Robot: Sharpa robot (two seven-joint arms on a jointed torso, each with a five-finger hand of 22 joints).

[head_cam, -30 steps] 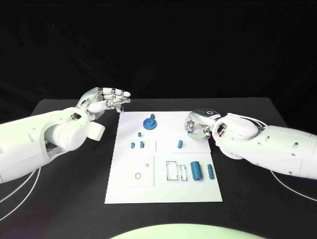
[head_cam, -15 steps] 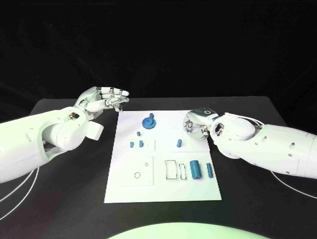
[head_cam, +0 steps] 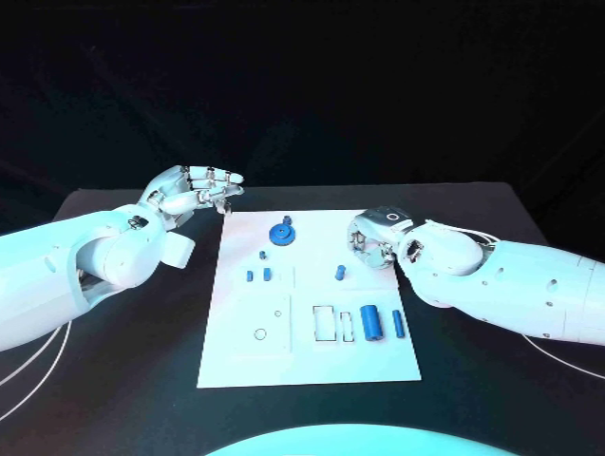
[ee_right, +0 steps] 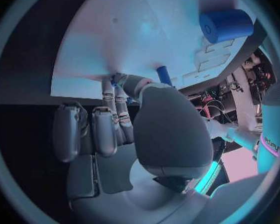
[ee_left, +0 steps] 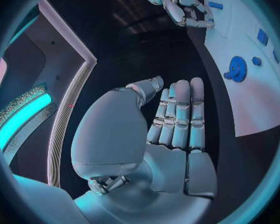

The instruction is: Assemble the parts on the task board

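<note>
Beside right hand (head_cam: 379, 237) fingers: small peg (head_cam: 341, 273) | left hand (head_cam: 193, 195) apart

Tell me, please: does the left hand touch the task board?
Apart. In the head view the left hand is raised beside the far left corner of the task board, dark table showing between them.

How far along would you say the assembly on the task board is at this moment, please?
Early. On the task board, little looks done: the blue gear is at the far end, while the large blue cylinder and slim pin lie loose. The right hand hovers over the board's right edge, apparently holding nothing; the left hand is off the board, empty. Most parts remain.
</note>
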